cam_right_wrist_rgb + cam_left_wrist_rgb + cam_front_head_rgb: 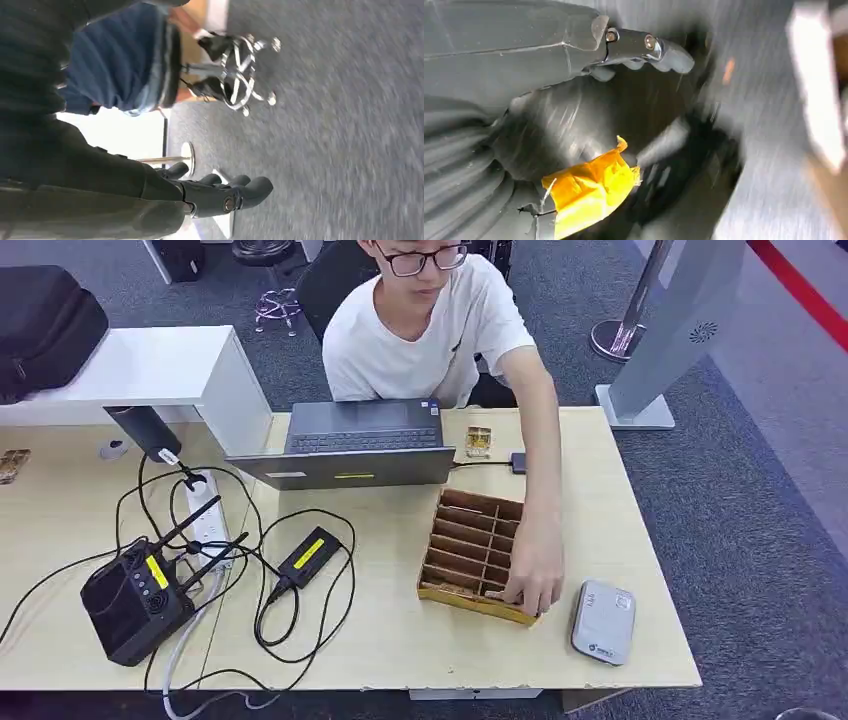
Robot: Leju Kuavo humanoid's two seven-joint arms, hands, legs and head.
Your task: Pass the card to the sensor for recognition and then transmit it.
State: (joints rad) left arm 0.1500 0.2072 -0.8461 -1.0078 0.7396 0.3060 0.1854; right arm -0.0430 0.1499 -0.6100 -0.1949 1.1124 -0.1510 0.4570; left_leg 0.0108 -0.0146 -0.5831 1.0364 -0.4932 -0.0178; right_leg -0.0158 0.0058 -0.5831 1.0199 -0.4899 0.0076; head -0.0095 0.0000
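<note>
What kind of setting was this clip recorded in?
Most likely an office or lab: a wooden desk with a laptop and power strip, grey carpet, and an office chair's wheeled base.

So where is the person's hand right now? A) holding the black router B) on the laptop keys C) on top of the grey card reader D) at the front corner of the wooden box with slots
D: the person's hand rests at the near corner of the wooden slotted box, beside the grey reader, not touching the laptop.
</note>
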